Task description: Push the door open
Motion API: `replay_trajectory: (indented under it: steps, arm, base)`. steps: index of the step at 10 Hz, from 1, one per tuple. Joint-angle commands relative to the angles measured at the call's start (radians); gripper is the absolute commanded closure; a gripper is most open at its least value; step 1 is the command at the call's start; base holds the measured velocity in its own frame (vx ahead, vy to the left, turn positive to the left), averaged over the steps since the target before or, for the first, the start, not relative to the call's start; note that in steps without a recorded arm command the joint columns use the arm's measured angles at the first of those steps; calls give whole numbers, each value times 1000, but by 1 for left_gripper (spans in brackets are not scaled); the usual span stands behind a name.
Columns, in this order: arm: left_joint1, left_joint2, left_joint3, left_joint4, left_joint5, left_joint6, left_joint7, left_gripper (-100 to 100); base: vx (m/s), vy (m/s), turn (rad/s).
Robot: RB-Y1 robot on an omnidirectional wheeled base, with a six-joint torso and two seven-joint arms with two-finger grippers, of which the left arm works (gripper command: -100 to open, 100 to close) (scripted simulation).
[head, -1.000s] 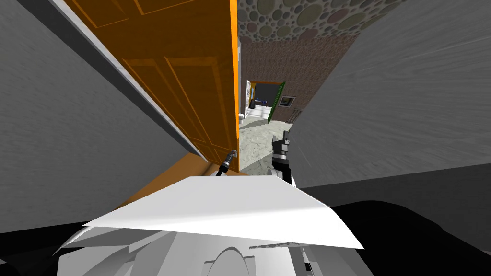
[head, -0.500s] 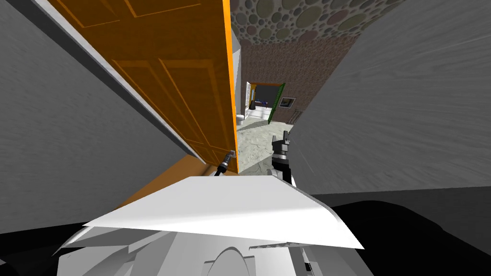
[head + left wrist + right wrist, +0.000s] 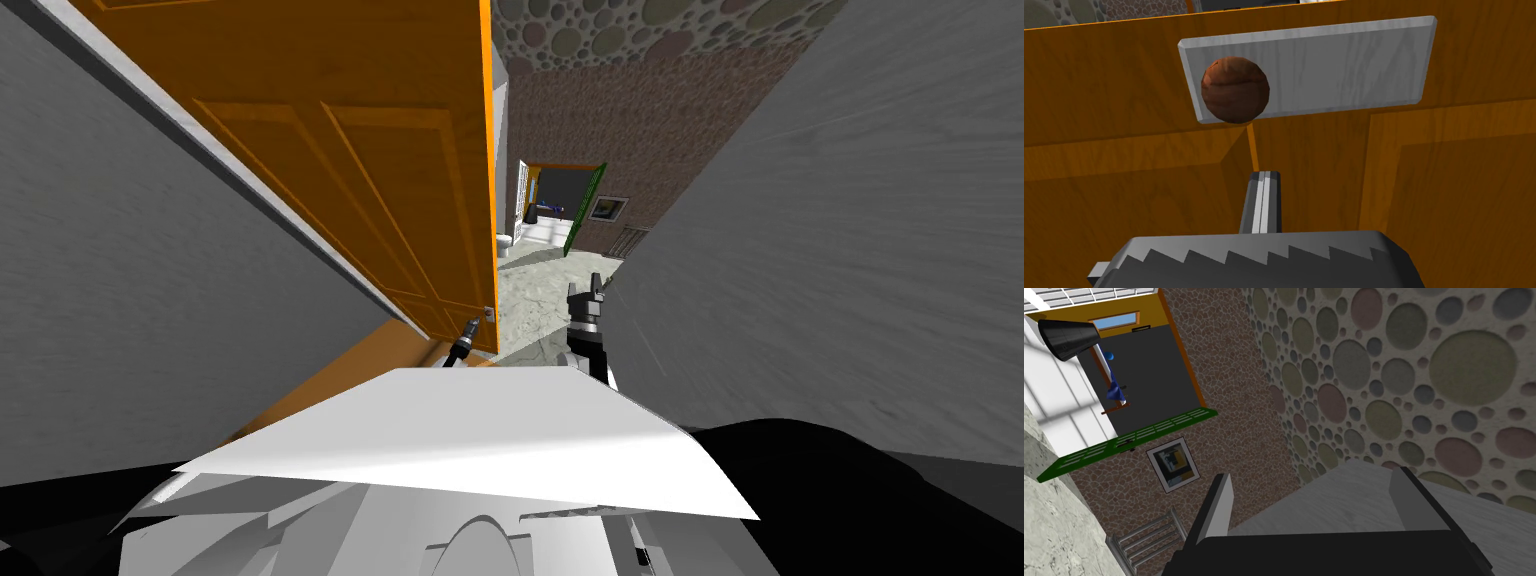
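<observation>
An orange panelled door (image 3: 400, 180) stands ajar, its free edge toward the middle of the head view. My left gripper (image 3: 473, 325) is shut, and its tips sit against the door face (image 3: 1149, 200) just short of a round brown knob (image 3: 1235, 89) on a grey plate (image 3: 1344, 70). The left gripper (image 3: 1264, 175) holds nothing. My right gripper (image 3: 589, 290) hangs open in the doorway gap beside the grey wall, its fingers (image 3: 1221, 503) spread with nothing between them.
Grey walls (image 3: 850, 220) close in on both sides. Through the gap lies a pale stone floor (image 3: 530, 290), a brown cobbled wall (image 3: 620, 130), a far doorway with a green door (image 3: 590, 200), a framed picture (image 3: 1172, 464) and a grey rack (image 3: 1151, 540).
The door has swung a little further from me with my left gripper near its knob. The head view has tilted, shifting the far room slightly. My right arm has stayed put.
</observation>
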Motion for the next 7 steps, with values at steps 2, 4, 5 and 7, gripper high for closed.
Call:
replay_trajectory:
  steps: [2,4,5,7]
  arm:
    - [5,-3,-5,-7,1,2,8,-100]
    - [8,-15,-9,-11,3,3,14,-100]
    - [9,-25,-11,-14,4,4,17,-100]
    - [8,-11,-7,-8,4,-1,13,-100]
  base:
    - [-199,9,18]
    - [-206,3,25]
    - [-225,-11,29]
    - [-21,-20,-14]
